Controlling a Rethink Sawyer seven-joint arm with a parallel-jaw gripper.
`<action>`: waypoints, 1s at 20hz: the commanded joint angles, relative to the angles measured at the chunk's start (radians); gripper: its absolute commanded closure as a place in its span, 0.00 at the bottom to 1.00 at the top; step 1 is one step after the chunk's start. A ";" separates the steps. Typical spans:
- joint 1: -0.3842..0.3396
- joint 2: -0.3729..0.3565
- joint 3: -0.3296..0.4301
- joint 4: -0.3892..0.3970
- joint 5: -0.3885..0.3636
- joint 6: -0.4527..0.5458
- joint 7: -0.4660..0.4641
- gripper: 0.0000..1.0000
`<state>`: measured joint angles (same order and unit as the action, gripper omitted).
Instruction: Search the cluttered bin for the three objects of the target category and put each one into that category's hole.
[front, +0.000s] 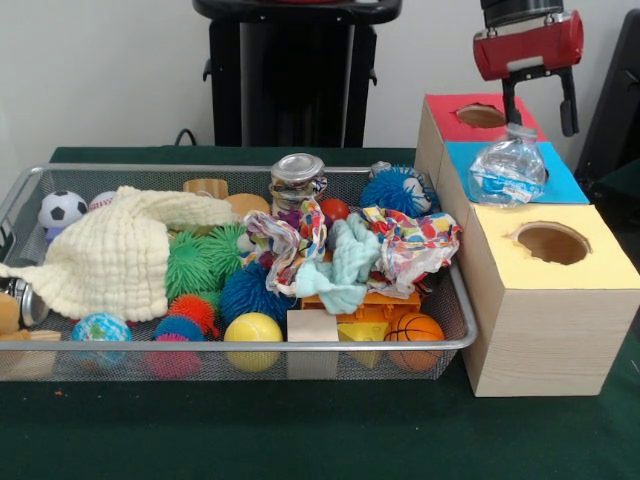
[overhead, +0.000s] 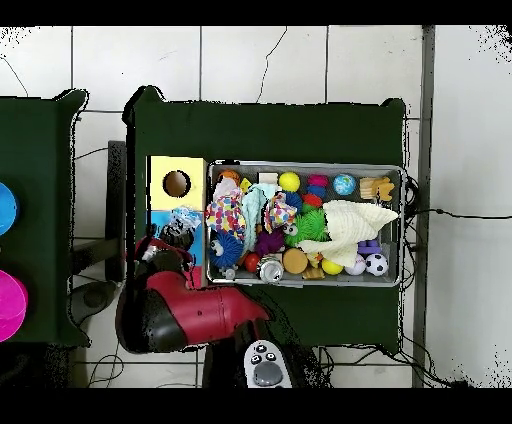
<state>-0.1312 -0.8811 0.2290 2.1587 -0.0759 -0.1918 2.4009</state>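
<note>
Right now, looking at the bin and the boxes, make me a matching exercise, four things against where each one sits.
Things:
1. plastic bottle
2. soccer ball
3. yellow ball
4. glass jar

Places:
A. far-left corner of the bin
B. on the blue box, over its hole
C. against the bin's near rim
D. near the bin's far rim, upright

Pairs: 1-B, 2-A, 3-C, 4-D

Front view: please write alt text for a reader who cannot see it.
A crushed clear plastic bottle rests over the blue box, with the red end effector just above it. Red and yellow boxes flank the blue one. To the left, a wire mesh bin holds balls, cloths and a jar.
</note>
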 joint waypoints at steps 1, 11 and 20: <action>0.018 -0.023 0.019 0.085 0.080 0.144 0.172 0.00; 0.048 -0.029 -0.027 0.149 0.149 0.146 0.176 0.00; -0.033 -0.052 0.020 0.116 0.124 0.202 0.110 0.00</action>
<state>-0.1019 -0.9225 0.2224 2.2742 0.0116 -0.1219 2.4009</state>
